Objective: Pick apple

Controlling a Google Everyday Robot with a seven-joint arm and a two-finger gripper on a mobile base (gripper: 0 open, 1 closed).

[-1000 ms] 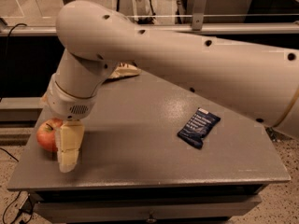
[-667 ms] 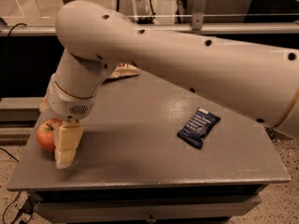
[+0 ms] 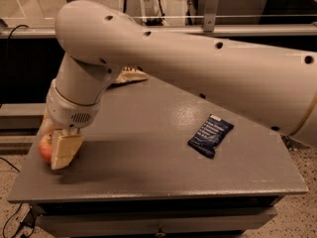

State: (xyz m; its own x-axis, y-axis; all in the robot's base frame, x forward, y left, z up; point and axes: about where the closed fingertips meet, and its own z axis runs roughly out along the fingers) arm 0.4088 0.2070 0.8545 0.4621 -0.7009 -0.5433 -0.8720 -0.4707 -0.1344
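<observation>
The apple (image 3: 44,148) sat at the left edge of the surface (image 3: 148,152), near its front corner. The hand (image 3: 53,155) was down against it, hiding most of the fruit; whether it was clenched could not be told. A blue packet (image 3: 210,135) lay toward the surface's right side.

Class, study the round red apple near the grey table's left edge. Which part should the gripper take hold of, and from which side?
Probably the round red apple is best held across its widest middle, coming from above. It is round and rests on the grey table near the left edge, so a sideways push could roll it off. The cream gripper is down against it, partly hiding it.
</observation>
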